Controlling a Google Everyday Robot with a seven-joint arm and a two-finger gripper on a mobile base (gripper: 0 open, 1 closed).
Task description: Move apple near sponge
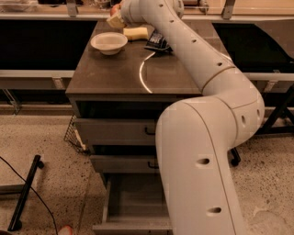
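Text — none readable | snack bag [158,41] print illegible | end effector [115,19] beyond white bowl [109,43]
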